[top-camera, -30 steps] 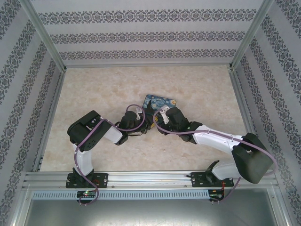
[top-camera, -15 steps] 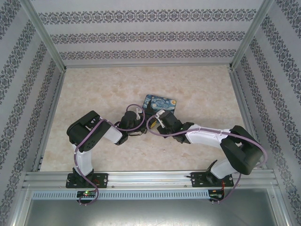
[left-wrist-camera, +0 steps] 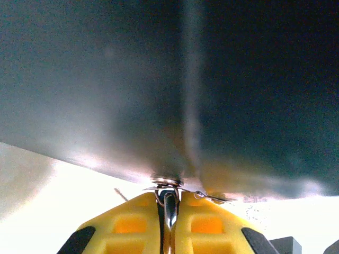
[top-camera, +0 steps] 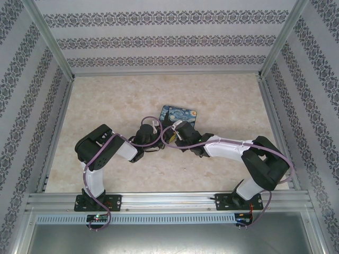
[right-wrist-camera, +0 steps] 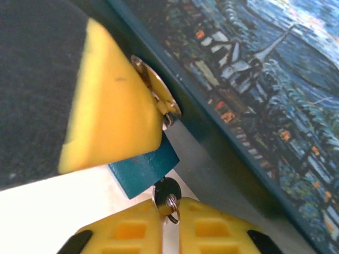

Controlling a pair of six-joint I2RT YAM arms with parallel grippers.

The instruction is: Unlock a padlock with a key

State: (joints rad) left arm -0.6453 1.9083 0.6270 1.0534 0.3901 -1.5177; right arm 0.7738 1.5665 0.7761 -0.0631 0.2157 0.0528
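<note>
**Key pinched at the padlock, ready for the turn**

The padlock (right-wrist-camera: 143, 168) hangs against the side wall of the tin box (right-wrist-camera: 254, 79), from the box's silvery hasp (right-wrist-camera: 157, 91). The left gripper (left-wrist-camera: 169, 200) is closed. Its yellow pads clamp the padlock's upper end, and its own wrist view shows a thin silvery loop pinched between them. The blue body pokes out beneath the pads.

Just below that body, on the side away from the tin, the right gripper (right-wrist-camera: 170, 209) is closed on the dark head of the key (right-wrist-camera: 166, 191). A small ring (right-wrist-camera: 172, 203) dangles at its pads. The key's head touches the underside of the body, so it looks seated in the keyway, though the blade is hidden.

The step in hand is probably the turn. The right wrist should roll about the key's own axis without tugging away from the tin or levering sideways, because so thin a key could bend or slip from the pads. The left grip must brace the body so that it does not twist along with the key.
</note>
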